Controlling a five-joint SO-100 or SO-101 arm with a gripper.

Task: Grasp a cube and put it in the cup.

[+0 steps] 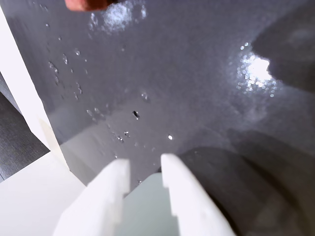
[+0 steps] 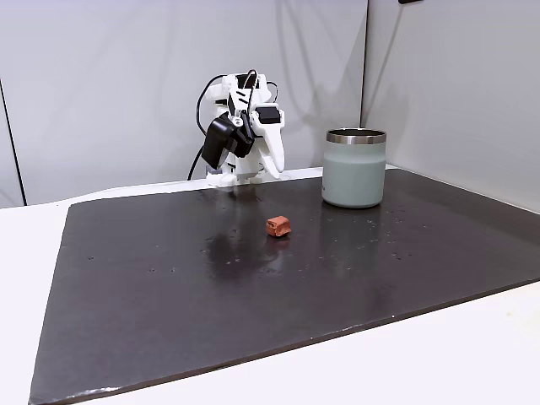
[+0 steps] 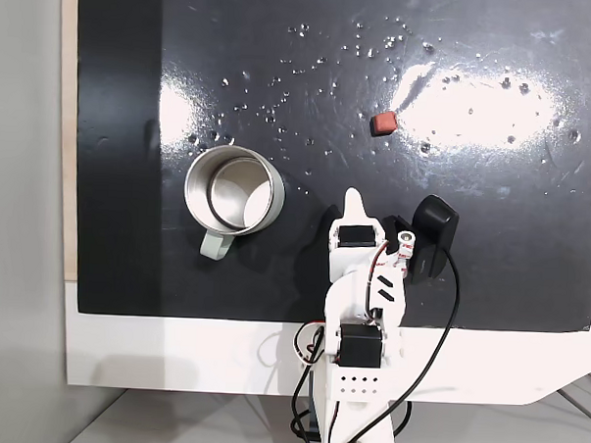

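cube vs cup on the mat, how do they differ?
Colour: the cube is reddish-orange; the cup is pale grey-green with a shiny steel rim.
Size: the cube is tiny; the cup is far larger.
Shape: the cube is a slightly irregular block; the cup is an upright open cylinder, empty in a fixed view from above.
Shared: both rest on the dark mat, untouched by the hand.

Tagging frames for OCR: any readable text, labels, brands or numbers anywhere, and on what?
None readable in any view.
The cup has plain walls with no logo or print showing.
The cube is bare.
The arm and its black camera show no legible marking; any print there is too small to tell.
The mat is unmarked.
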